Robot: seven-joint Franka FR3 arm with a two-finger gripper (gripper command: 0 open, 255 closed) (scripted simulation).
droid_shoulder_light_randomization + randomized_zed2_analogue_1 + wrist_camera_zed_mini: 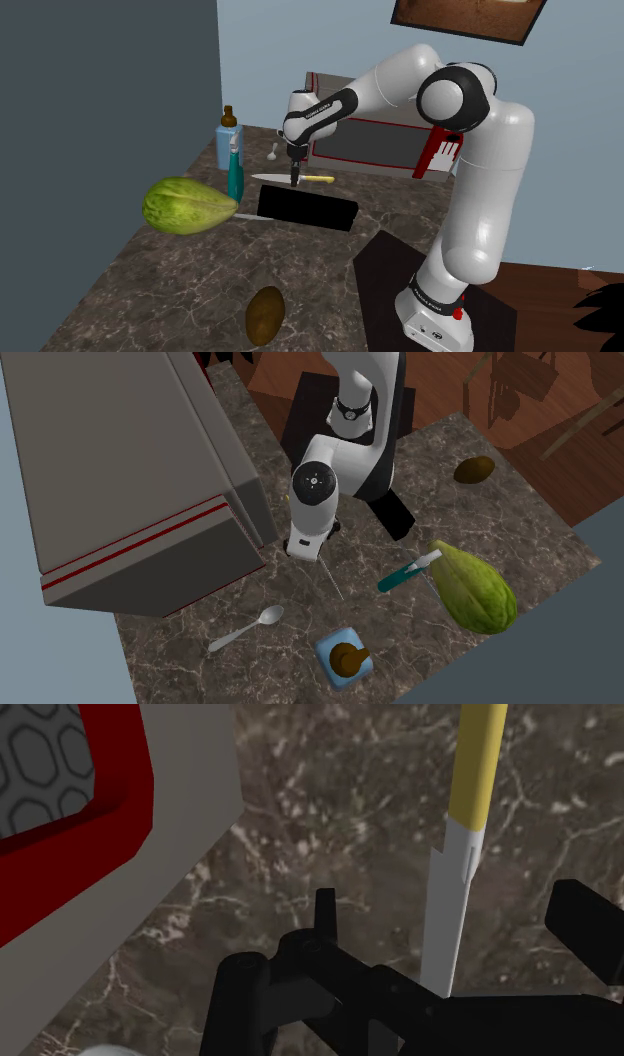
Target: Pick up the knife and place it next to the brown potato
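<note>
The knife lies flat on the dark marbled counter in the shoulder view. It has a pale silver blade and a yellow handle. The blade points toward a teal spray bottle and a blue bottle with a brown cap. The black gripper hangs straight down over the blade, close to where it meets the handle. A black box sits just in front of the knife, with a large green fruit beside it. The brown potato rests well apart, near the counter's front edge.

From above, in the second exterior view, the blade shows as a thin grey sliver emerging from under the arm's white hand. It lies between a grey appliance with red trim and the spray bottle. A spoon lies nearby, and the potato is far across the counter.

In the wrist view the gripper stands spread wide. Its fingers straddle the blade with counter visible on either side, so nothing is clasped. The blade narrows toward the gripper and has a small notch below the handle.
</note>
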